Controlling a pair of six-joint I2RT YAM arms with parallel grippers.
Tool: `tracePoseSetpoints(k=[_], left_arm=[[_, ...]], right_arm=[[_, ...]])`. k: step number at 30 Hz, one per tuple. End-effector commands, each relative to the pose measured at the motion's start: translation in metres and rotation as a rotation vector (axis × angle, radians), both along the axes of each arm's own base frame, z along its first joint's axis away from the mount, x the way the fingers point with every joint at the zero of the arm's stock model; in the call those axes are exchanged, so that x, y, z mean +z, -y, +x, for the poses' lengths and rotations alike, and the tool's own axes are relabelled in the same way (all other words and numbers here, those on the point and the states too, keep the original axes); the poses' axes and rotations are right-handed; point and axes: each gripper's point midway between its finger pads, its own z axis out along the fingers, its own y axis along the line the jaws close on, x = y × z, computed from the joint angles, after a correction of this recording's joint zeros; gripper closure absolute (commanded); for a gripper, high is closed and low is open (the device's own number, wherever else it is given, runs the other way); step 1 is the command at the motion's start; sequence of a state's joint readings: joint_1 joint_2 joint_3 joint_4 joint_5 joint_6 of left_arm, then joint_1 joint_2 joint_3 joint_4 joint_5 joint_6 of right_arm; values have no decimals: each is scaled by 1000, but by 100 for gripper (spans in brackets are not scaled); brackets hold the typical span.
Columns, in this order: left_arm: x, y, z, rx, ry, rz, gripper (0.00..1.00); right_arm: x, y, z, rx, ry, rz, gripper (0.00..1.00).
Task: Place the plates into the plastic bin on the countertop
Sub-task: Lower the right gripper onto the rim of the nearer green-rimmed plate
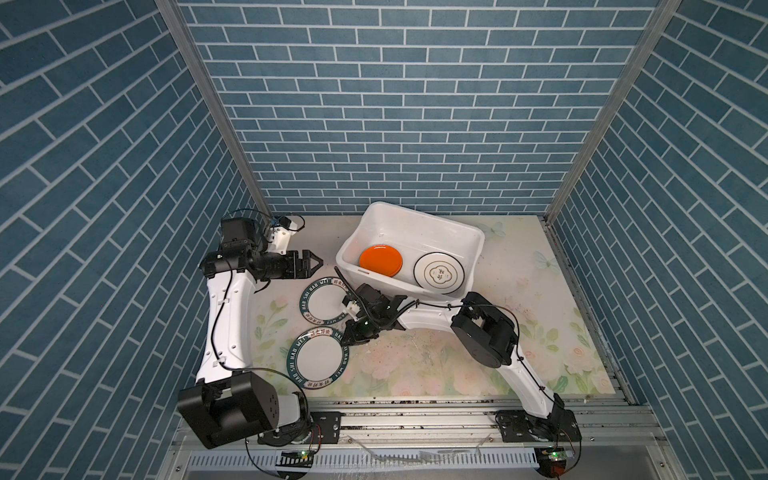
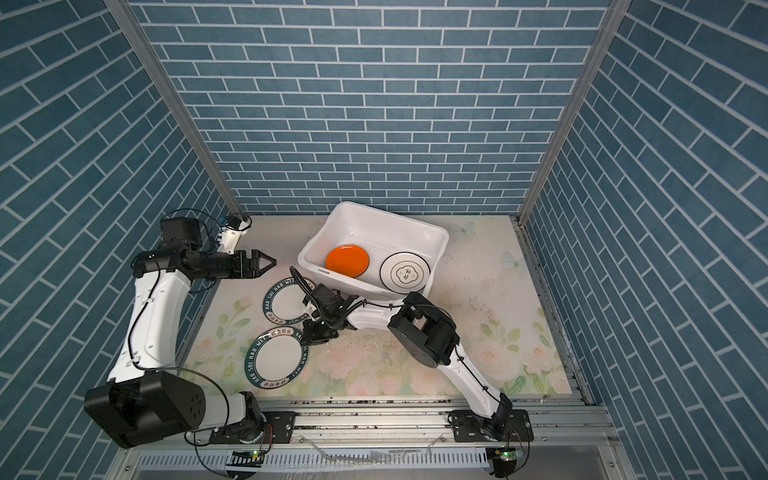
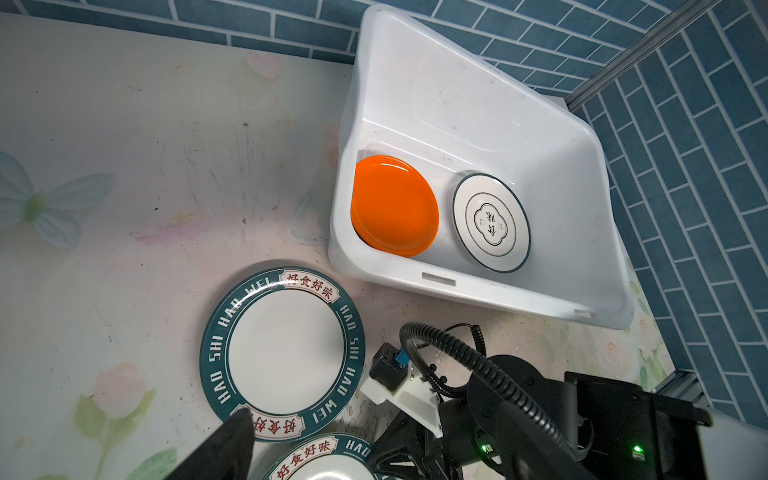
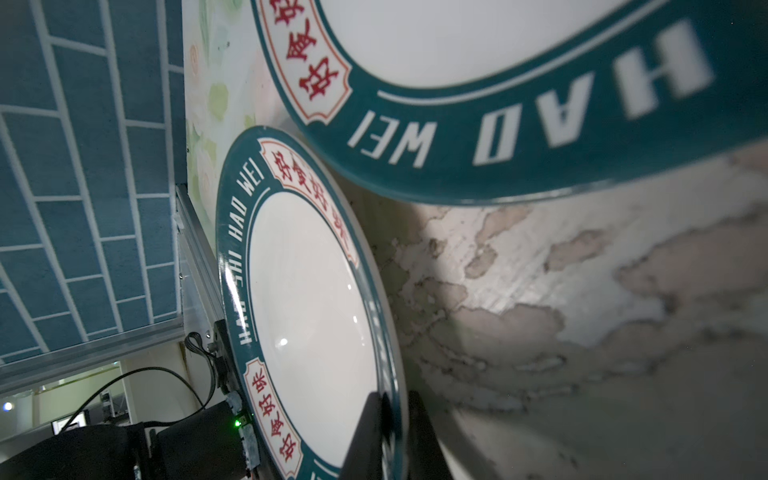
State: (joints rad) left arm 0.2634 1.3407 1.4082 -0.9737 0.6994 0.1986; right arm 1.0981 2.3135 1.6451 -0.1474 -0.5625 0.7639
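While its two black fingers [image 4: 365,444] are pressing in from either side of a dark-green lettered rim, the right gripper [image 4: 395,434] is clamping the nearer green-rimmed plate [image 4: 303,316] at that plate's far right edge. The plate is lying toward the front left of the countertop [image 1: 457,357], its far rim meeting the rim of the second green-rimmed plate [image 1: 326,301]; which rim is sitting on top I cannot tell. Just beyond that second plate the plastic bin [image 1: 415,228] is standing skewed toward the back of the countertop, and it is holding the orange plate [image 1: 380,259] on its left side and the white plate with the dark motif [image 1: 438,274] on its right side, the two lying apart. Left of the bin, the left gripper [image 1: 315,266] is hovering above the countertop with its jaws standing wide apart.
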Motion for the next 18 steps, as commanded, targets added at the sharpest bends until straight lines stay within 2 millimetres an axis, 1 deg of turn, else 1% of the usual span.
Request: tracePoseSetpoints(k=[1, 4, 9, 18], left_arm=[[1, 1, -5, -3, 5, -3, 8], [3, 1, -5, -3, 8, -2, 8], [8, 1, -4, -2, 14, -1, 8], [21, 0, -4, 2, 41, 9, 8]], right_arm=[[-16, 8, 3, -8, -4, -49, 92], [-14, 10, 4, -12, -1, -41, 96], [-7, 11, 7, -20, 10, -6, 100], [20, 12, 14, -26, 90, 67, 100]])
